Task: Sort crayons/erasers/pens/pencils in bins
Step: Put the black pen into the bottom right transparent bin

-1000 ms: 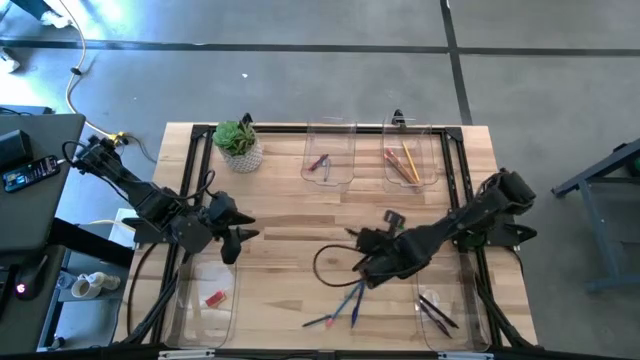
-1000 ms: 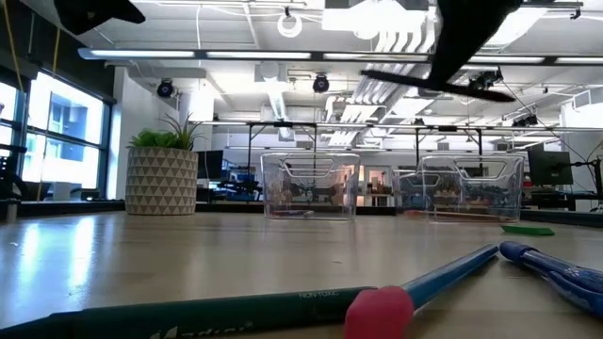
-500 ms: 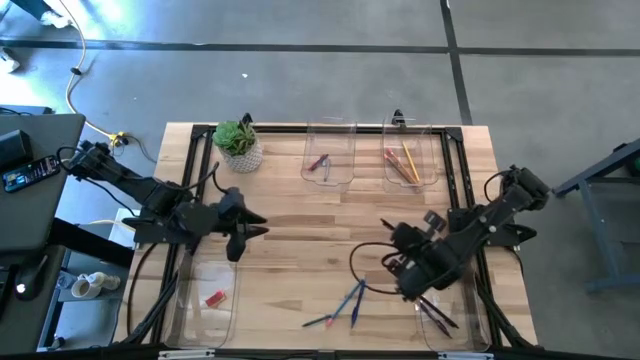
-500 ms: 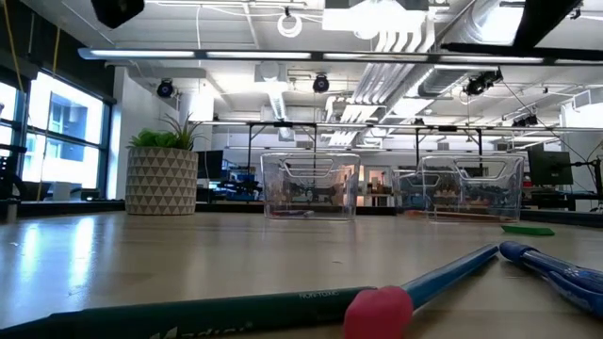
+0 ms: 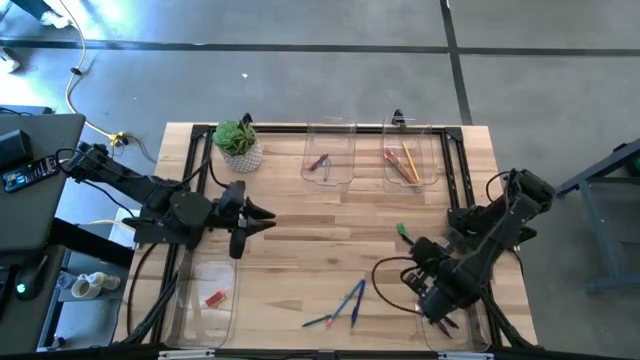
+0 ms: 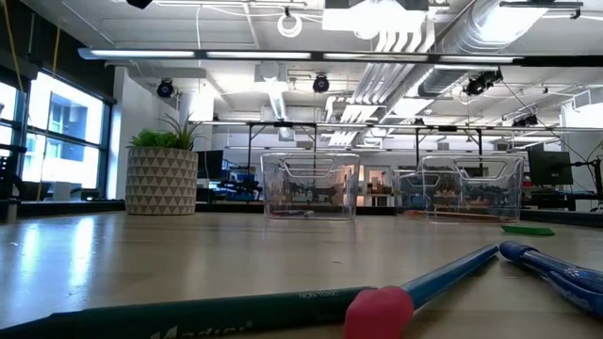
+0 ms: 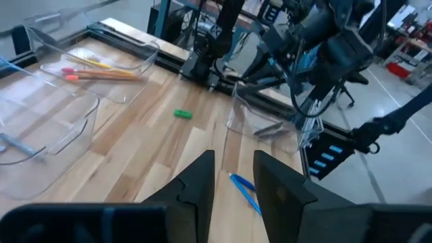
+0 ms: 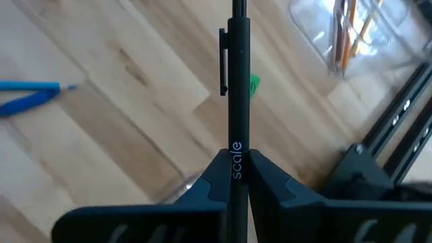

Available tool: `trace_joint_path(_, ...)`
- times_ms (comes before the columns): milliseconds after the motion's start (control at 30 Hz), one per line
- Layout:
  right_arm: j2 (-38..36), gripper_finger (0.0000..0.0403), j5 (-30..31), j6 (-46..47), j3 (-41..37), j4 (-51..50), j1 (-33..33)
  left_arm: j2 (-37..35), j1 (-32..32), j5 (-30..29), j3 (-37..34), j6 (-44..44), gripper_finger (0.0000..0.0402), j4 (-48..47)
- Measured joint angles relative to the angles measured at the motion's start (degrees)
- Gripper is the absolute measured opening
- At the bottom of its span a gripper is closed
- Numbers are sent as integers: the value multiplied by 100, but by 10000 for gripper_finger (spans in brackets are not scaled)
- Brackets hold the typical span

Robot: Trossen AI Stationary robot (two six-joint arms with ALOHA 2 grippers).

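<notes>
My right gripper (image 5: 436, 300) is shut on a black pen (image 8: 237, 74) above the near right bin (image 5: 462, 335), which holds dark pens (image 5: 440, 318). My left gripper (image 5: 262, 221) hangs slightly open and empty over the table's left half, above the near left bin (image 5: 205, 300), where a red eraser (image 5: 213, 298) lies. Two blue pens (image 5: 352, 300) and a dark pen (image 5: 318, 322) lie on the wood at the near middle. A green eraser (image 5: 401, 232) lies on the table to the right. The far bins hold crayons (image 5: 320, 163) and pencils (image 5: 404, 162). My right gripper pinches the black pen's barrel (image 8: 236, 156) between its two fingers, at the printed word. The pen lies along the fingers and sticks out forward past their tips, its clip (image 8: 223, 62) on one side. It is lifted clear of the table.
A potted plant (image 5: 238, 145) stands at the far left. A black frame (image 5: 470, 215) runs along the table's edges. In the low view a pink eraser (image 6: 377, 311) lies by the dark pen (image 6: 188, 311), with a blue pen (image 6: 452, 268) behind.
My right gripper has carried the black pen from the table's middle toward the right and near edges, over the near right bin, uncovering the green eraser. My left gripper has shifted a little toward the right and tipped up from pointing down toward level.
</notes>
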Motion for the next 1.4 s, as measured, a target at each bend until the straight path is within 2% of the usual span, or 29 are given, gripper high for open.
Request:
trace_joint_path(133,1,11,-90,604,-8,-9,398,28,89,38,141,3,90,-5)
trace_joint_path(367,1,11,-392,1565,-8,-3,1014,475,242,43,873,528,90,-331)
trace_joint_path(633,1,11,-591,2506,-8,325,1674,1452,404,38,1852,807,90,-1294)
trace_joint_path(833,10,11,-708,3076,-8,430,2048,2184,424,35,2244,716,90,-1730)
trace_joint_path(1000,166,11,-1035,3159,-8,518,2212,2727,415,175,2409,402,90,-1821)
trace_joint_path(1400,773,11,-1053,2903,-8,967,2263,3535,358,784,2522,-33,90,-1723)
